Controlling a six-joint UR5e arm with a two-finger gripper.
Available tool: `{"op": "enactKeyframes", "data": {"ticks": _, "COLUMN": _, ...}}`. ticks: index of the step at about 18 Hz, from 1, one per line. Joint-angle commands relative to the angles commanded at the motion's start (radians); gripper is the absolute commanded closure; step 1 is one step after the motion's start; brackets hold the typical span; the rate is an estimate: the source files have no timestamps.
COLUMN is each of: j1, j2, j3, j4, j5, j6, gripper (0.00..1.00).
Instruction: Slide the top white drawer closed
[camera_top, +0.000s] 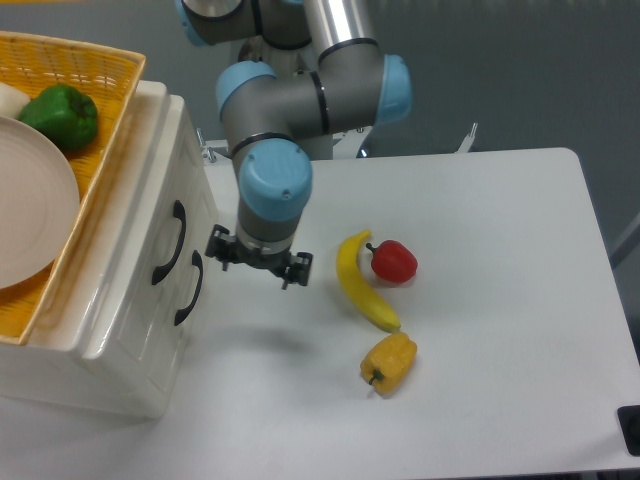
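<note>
A robotics lab: an industrial arm (300, 95) mounted at a plain white table (500, 300) against bare grey walls.

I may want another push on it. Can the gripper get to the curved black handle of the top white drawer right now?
Probably yes. The gripper hangs just right of the top white drawer's curved black handle, with mostly white drawer front between them.
</note>
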Motion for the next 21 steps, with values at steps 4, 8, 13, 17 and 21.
{"op": "enactKeyframes", "data": {"ticks": 4, "j1": 0.08, "j2": 0.008, "j3": 0.018, "j4": 0.0, "j5": 0.075, "j6": 0.234, "gripper": 0.0}}
{"op": "enactKeyframes", "data": {"ticks": 8, "j1": 0.179, "j2": 0.018, "j3": 0.034, "j4": -0.002, "j5": 0.14, "j6": 0.38, "gripper": 0.0}}
{"op": "enactKeyframes", "data": {"ticks": 13, "j1": 0.316, "j2": 0.008, "j3": 0.048, "j4": 0.005, "j5": 0.152, "j6": 0.705, "gripper": 0.0}}
{"op": "enactKeyframes", "data": {"ticks": 17, "j1": 0.396, "j2": -0.003, "j3": 0.049, "j4": 0.012, "j5": 0.202, "j6": 0.844, "gripper": 0.0}}
{"op": "enactKeyframes", "data": {"ticks": 21, "j1": 0.469, "j2": 0.005, "j3": 0.049, "j4": 0.014, "j5": 0.203, "j6": 0.948, "gripper": 0.0}}
